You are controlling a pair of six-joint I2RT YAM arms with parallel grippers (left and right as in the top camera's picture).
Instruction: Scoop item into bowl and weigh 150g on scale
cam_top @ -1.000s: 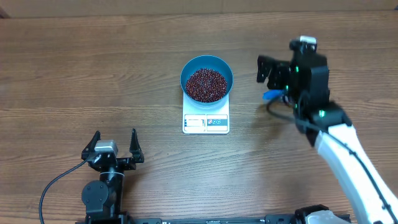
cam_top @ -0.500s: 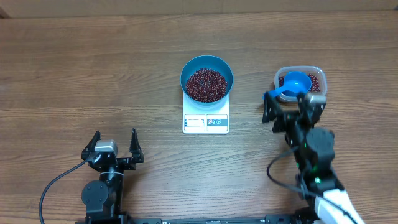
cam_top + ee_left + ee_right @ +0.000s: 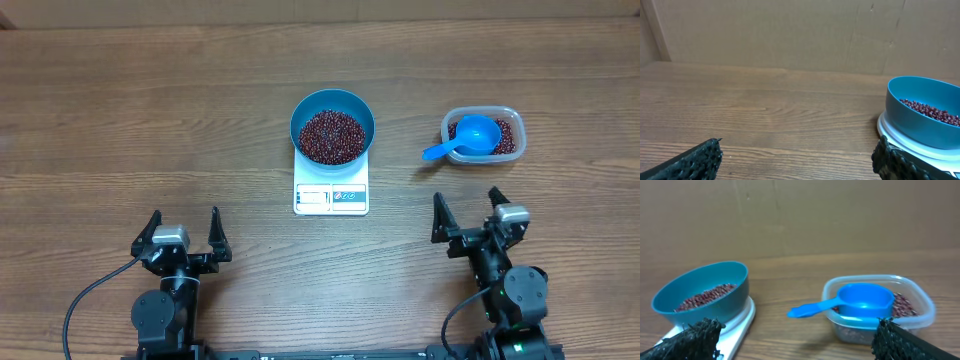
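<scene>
The blue bowl [image 3: 333, 124] stands on the white scale [image 3: 332, 192] at the table's middle, filled with dark red-brown beans [image 3: 332, 136]. In the left wrist view the bowl [image 3: 925, 120] is at the far right; in the right wrist view the bowl [image 3: 702, 295] is at the left on the scale [image 3: 735, 327]. More beans [image 3: 508, 137] lie in a clear tub [image 3: 482, 136] at the right, with a blue scoop [image 3: 466, 137] resting in it, handle out to the left. My left gripper [image 3: 182, 235] is open and empty near the front left. My right gripper [image 3: 468, 215] is open and empty, in front of the tub.
A brown cardboard wall [image 3: 790, 35] stands along the far edge of the wooden table [image 3: 150, 120]. A black cable [image 3: 85, 300] curls by the left arm's base. The tub [image 3: 877, 305] with the scoop [image 3: 850, 302] sits just ahead of my right fingers.
My right arm has pulled back from over the tub toward the front edge and lowered, open and empty. The scoop stays in the tub. The left arm has not moved.
</scene>
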